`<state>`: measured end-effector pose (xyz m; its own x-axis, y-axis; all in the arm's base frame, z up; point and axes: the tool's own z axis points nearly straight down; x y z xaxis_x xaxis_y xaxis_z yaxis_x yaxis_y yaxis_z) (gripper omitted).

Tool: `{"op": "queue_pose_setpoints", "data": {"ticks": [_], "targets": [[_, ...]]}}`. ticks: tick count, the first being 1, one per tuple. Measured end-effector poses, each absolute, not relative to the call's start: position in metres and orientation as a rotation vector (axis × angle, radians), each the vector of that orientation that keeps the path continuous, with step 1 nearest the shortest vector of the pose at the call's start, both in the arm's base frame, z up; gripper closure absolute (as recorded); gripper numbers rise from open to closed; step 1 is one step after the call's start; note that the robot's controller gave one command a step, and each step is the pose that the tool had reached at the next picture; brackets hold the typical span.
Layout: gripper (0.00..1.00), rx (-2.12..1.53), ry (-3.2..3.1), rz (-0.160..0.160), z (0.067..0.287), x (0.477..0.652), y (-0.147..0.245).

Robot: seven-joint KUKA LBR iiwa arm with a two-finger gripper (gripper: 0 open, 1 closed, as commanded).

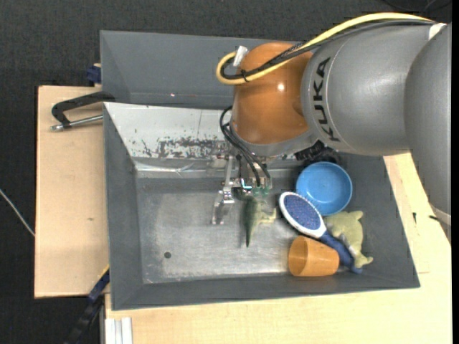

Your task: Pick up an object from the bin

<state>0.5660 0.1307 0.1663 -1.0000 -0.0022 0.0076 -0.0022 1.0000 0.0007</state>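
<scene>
The gripper (234,206) hangs low over the middle of the bin (179,264), towards the far wall. A slim dark green thing (248,226) sits just at its right side. I cannot tell whether the tool grasps it, or is parted or clenched. Further right lie a brush (303,213), a blue bowl (324,186) and an orange cup (313,256).

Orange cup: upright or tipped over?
Tipped: the orange cup lies on its side, rim facing left, beside the brush.
</scene>
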Motion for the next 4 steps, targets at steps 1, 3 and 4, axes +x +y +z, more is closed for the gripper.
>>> {"op": "queue_pose_setpoints", "data": {"ticks": [1,3,4], "targets": [[0.00,-0.033,-3.136,0.004,0.135,0.545,0.064],[1.00,0.330,-3.139,-0.003,0.075,0.580,0.013],[1.00,0.672,-3.083,0.002,0.215,0.569,0.011]]}}
